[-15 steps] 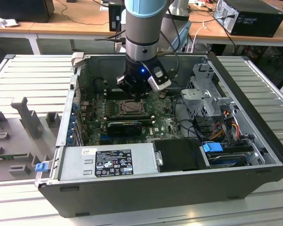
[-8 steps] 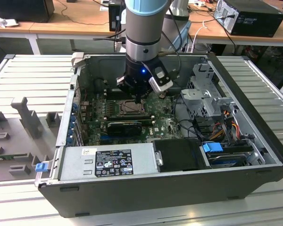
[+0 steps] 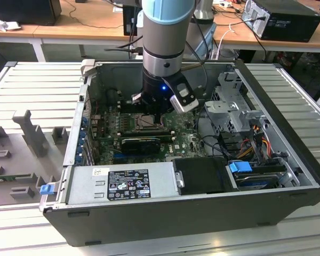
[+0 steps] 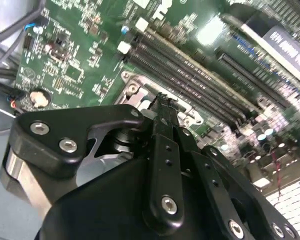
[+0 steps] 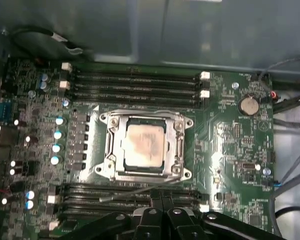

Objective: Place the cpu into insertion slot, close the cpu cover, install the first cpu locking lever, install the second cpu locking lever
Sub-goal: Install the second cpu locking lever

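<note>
One cpu (image 5: 144,145) lies flat in the one slot (image 5: 111,145), silver top facing up, its edges square to the socket frame. One cover (image 5: 179,141) is folded down around it, the chip showing through the square cut-out. One thin lever (image 5: 140,192) stands unlatched on the socket's side nearest the hand, its long axis at a slant to the memory slots (image 5: 135,80); there are two banks of these, one on each side of the socket.

In the exterior view the one arm (image 3: 165,32) reaches down into the open case (image 3: 149,213), which rests on the counter (image 3: 32,80). The hand (image 4: 163,100) hovers just above the socket's edge; its black fingers (image 5: 162,200) meet at the tips with nothing between them.
</note>
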`<state>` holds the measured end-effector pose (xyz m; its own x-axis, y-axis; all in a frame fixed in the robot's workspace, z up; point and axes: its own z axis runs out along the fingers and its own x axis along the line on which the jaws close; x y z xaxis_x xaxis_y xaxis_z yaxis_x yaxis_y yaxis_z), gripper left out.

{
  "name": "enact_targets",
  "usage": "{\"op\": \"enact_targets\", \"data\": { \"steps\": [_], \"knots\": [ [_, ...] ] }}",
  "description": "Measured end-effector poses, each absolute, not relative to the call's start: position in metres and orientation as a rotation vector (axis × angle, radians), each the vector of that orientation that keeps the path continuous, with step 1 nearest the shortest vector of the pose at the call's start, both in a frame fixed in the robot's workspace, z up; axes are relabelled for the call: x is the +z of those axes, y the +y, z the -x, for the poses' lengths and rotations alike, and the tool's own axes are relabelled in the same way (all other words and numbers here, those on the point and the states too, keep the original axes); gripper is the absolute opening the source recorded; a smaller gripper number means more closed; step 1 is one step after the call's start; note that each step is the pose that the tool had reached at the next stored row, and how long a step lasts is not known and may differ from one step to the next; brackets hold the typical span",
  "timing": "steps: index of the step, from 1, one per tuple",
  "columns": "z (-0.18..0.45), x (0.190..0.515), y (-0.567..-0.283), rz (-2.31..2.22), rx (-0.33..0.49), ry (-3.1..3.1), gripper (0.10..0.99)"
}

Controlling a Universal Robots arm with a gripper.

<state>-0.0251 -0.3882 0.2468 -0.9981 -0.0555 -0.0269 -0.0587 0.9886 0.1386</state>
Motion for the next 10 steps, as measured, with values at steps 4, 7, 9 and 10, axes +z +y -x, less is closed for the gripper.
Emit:
{"op": "enact_targets", "data": {
  "steps": [4,7,9,10],
  "knots": [
    [0.0250,0.2468,-0.3964,0.089,0.218,3.112,0.106],
    [0.0251,0.2468,-0.3973,0.089,0.247,3.113,0.106],
    [0.0251,0.2453,-0.3974,0.088,0.324,3.110,0.106],
    [0.0260,0.2435,-0.3975,0.092,0.324,3.112,0.106]
  ]
}}
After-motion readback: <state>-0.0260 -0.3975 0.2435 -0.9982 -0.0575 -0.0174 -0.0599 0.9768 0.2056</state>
